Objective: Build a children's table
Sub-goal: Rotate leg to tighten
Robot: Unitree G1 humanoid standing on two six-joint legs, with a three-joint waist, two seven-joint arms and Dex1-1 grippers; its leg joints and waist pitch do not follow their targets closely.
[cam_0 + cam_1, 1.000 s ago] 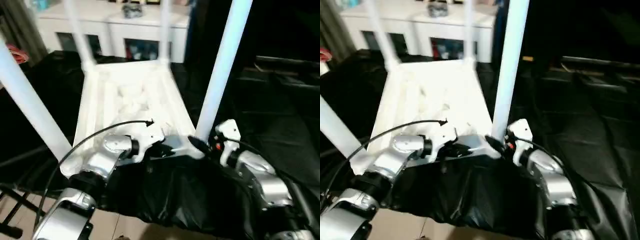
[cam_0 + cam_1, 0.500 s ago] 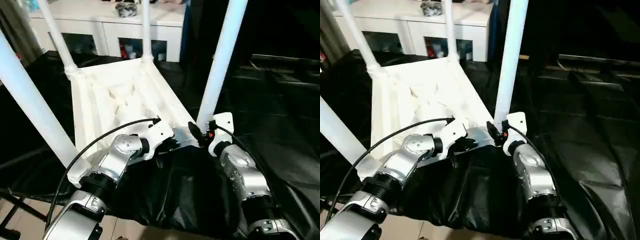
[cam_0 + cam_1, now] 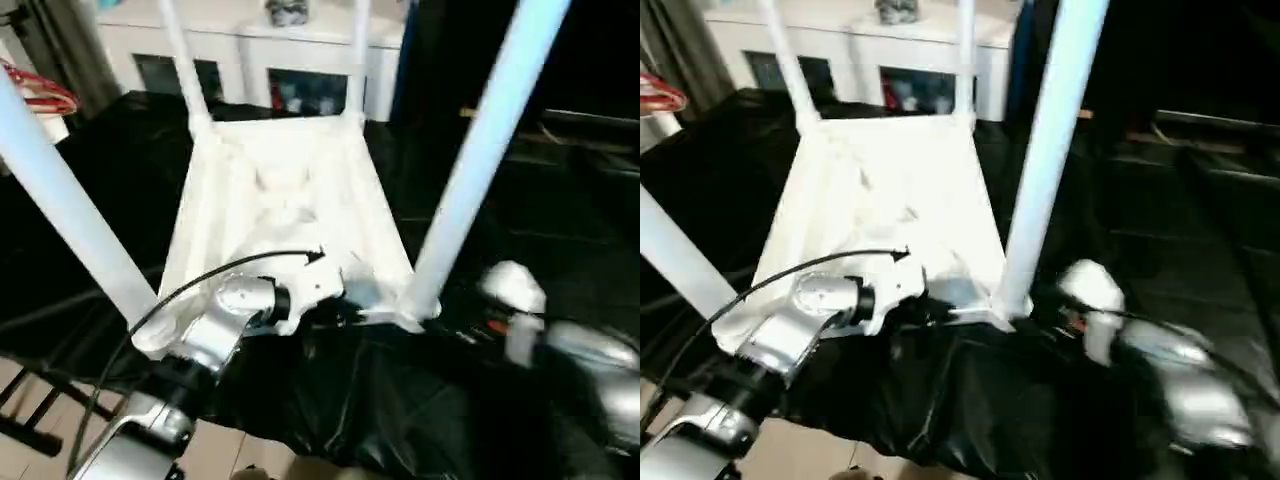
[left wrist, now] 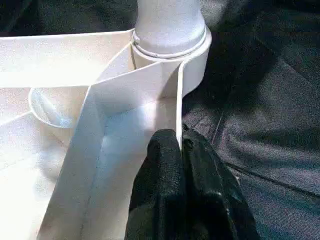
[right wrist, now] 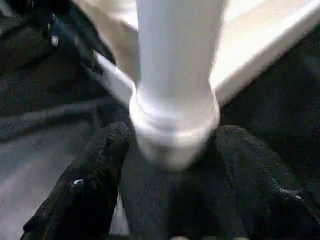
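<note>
The children's table lies upside down on black cloth, its white ribbed underside [image 3: 280,190] facing up with four white legs standing in the corner sockets. My left gripper [image 4: 179,145] is shut on the thin near rim of the top, close to the near right socket [image 4: 170,35]; in the head view it sits at the near edge [image 3: 340,300]. My right gripper [image 5: 175,137] is open, one black finger [image 5: 85,200] to each side of the near right leg's base [image 5: 175,125], which lies just ahead of it. The near right leg [image 3: 480,150] rises beside my blurred right arm [image 3: 580,350].
A white cabinet with glass doors [image 3: 250,40] stands behind the table. The black cloth [image 3: 400,400] spreads to the right and front. A red object [image 3: 45,95] sits at the far left. Pale floor [image 3: 30,400] shows at the lower left.
My right gripper has drawn back to the right, away from the near right leg's base. The left gripper stays on the rim. The camera has shifted.
</note>
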